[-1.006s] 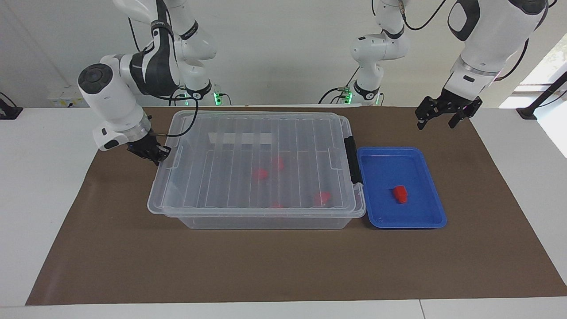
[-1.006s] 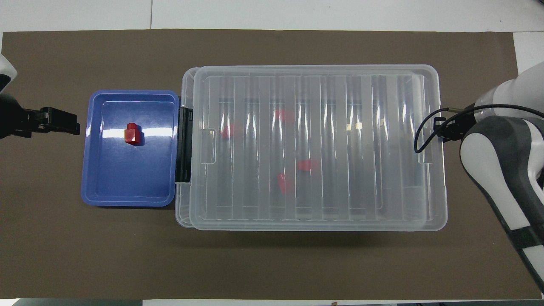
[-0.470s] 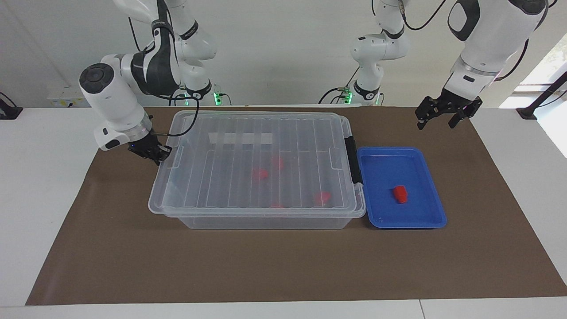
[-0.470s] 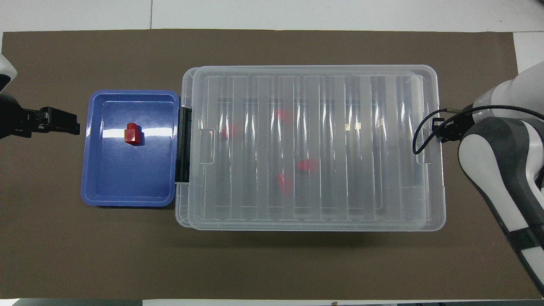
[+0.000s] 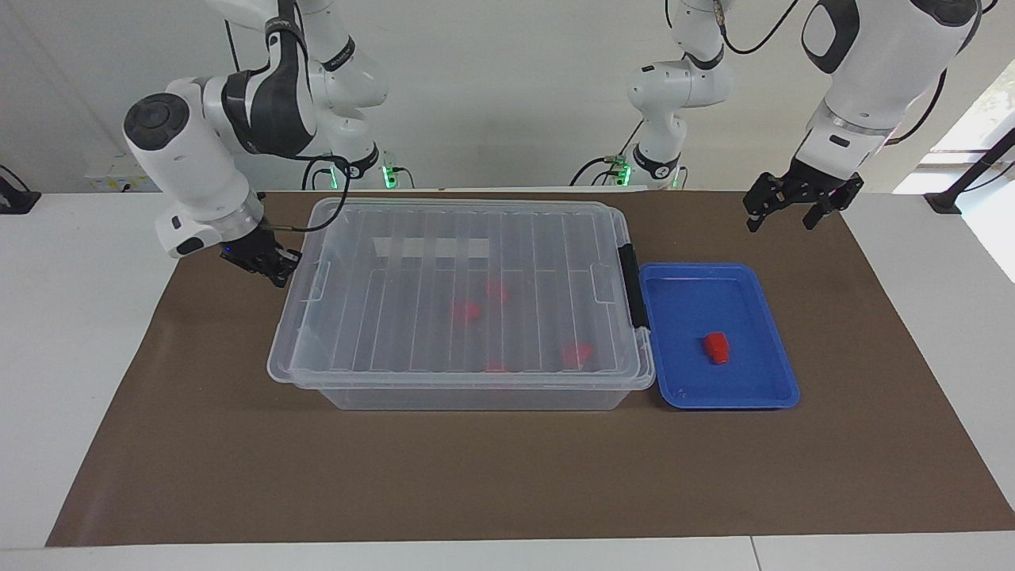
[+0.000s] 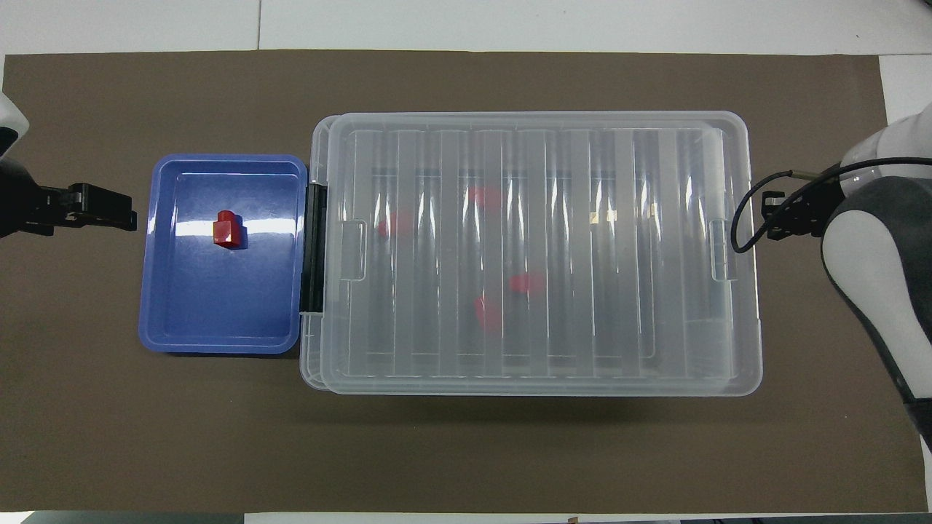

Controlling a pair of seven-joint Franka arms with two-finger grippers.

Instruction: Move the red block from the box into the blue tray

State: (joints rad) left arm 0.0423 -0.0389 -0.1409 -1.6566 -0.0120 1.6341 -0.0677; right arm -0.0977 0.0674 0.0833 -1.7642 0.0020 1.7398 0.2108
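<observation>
**Clerk:** Stock list, largest first. Anything moved?

**Me:** Item one, brown mat (image 5: pixel 507 476): no change.

Item two, box (image 5: pixel 468 392): middle of the mat, same spot. Its ribbed lid (image 5: pixel 412 238) lies flat on top. The lid has slid a touch toward my left arm's end over the last second.

Item three, blue tray (image 5: pixel 729 403): just beside the box's latch end, toward my left arm's end. Unmoved.

**Clerk:** And your pincers?

**Me:** Item four, right pincer (image 5: pixel 277 274): fingertips together, nothing between them. A second ago it was against the lid's end edge. Now it has backed off and risen a little, and it hangs over the mat, apart from the box.

Item five, left pincer (image 5: pixel 781 224): fingers spread wide, empty, over the mat beside the tray's outer side. That arm waits.

**Clerk:** The small goods?

**Me:** Item six, red block (image 5: pixel 717 347): one, lying in the tray, free of any grip and away from the rim.

Item seven, more red blocks (image 5: pixel 465 311): about four show through the lid, inside the box.

**Clerk:** Your reading?

**Me:** One block is delivered, the lid is back down, and my right pincer is letting go of the job. I judge the task as good as finished. Only the arms' retreat remains, unless another block is wanted, which would mean lifting that lid again.
</observation>
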